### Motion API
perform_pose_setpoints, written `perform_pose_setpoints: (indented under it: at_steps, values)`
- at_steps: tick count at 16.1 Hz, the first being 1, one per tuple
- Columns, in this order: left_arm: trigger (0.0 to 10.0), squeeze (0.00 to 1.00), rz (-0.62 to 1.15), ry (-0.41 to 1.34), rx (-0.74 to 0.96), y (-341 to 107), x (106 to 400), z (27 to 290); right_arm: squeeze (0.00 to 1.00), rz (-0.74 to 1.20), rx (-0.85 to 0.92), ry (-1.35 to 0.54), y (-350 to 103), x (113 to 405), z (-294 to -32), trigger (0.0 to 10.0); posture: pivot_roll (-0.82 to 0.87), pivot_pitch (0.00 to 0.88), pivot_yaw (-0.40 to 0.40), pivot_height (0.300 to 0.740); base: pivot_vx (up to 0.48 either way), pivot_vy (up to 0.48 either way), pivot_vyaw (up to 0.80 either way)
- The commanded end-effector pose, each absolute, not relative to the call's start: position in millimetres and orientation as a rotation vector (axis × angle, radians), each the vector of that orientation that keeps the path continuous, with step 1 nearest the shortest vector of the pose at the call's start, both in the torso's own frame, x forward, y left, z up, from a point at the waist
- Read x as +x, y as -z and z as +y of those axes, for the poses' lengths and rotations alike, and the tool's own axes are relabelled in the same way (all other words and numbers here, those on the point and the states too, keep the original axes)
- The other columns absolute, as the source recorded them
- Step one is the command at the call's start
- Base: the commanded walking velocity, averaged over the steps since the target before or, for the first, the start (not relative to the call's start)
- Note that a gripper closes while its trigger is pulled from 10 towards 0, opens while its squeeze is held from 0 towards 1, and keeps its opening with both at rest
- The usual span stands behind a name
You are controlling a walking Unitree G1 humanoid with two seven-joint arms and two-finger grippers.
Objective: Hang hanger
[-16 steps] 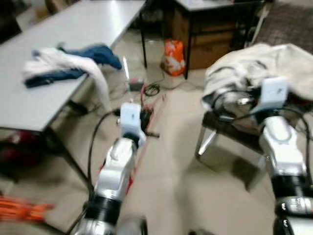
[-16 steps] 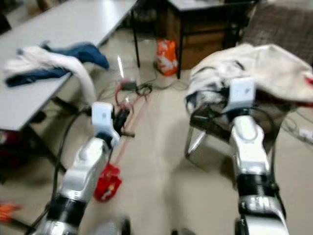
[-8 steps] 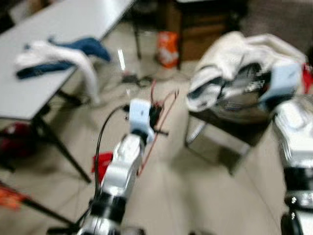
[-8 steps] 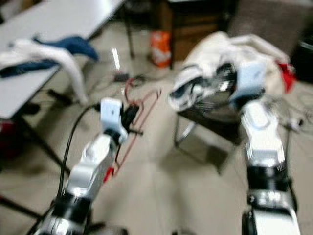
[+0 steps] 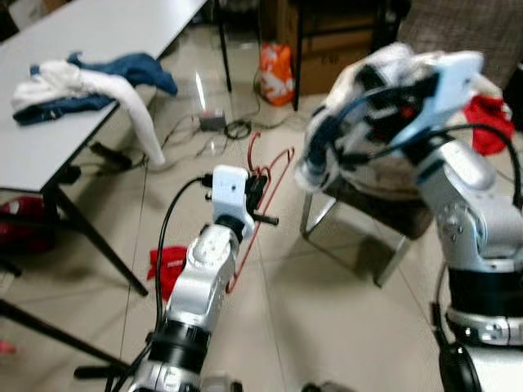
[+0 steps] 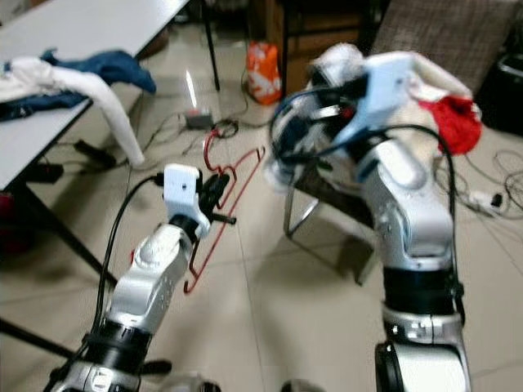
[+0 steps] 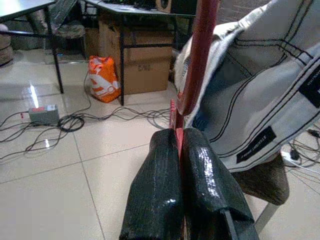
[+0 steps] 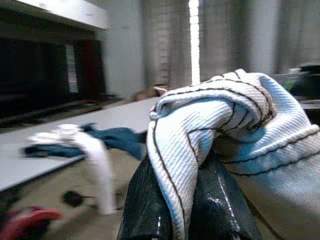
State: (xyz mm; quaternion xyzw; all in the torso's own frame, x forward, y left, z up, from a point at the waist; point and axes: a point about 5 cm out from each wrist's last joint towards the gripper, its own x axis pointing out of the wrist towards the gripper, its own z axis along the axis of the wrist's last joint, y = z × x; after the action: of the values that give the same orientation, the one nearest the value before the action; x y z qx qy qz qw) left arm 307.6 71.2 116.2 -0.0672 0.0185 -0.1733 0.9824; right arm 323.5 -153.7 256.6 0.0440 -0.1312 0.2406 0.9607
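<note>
Hanger (image 7: pixel 199 60) in left claw (image 7: pixel 181 150)

Pale tiled floor (image 5: pixel 327 310), long white table (image 5: pixel 90 49) with heaped clothes (image 5: pixel 82 86), cardboard boxes (image 7: pixel 145 70) under dark desk.

Your task object is a red wire hanger (image 5: pixel 263 189), thin-gauge, clamped between the closed fingers of the left gripper (image 7: pixel 181 150). You see it held out in front of the robot above the tiled floor, tilted, with its hook end (image 5: pixel 252 147) pointing away from the robot and its long wire running down and back past the left wrist to a lower end (image 6: pixel 190 284) near the floor. In the left wrist view you see its red shaft (image 7: pixel 199 55) rising straight up from between the pinched fingertips. It carries no garment.
</note>
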Motion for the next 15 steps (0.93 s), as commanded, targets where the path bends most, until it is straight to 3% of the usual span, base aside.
perform_pose_setpoints:
  at_steps: [1, 8, 15]
  values:
    - [10.0, 0.00, 0.040, 0.322, -0.139, -115, 309, 77, 0.00, -0.312, 0.130, -0.584, -271, 313, -144, 0.0, -0.07, 0.000, 0.055, 0.740, 0.000, 0.000, 0.00]
    - [10.0, 0.00, 0.046, 0.298, -0.145, -114, 312, 82, 0.00, -0.293, 0.268, -0.809, -287, 289, -129, 0.0, -0.08, 0.000, 0.058, 0.740, 0.000, 0.000, 0.00]
    - [10.0, 0.00, 0.044, 0.292, -0.141, -114, 314, 83, 0.00, -0.180, 0.178, -0.824, -269, 285, -149, 0.0, -0.08, 0.000, 0.060, 0.740, 0.000, 0.000, 0.00]
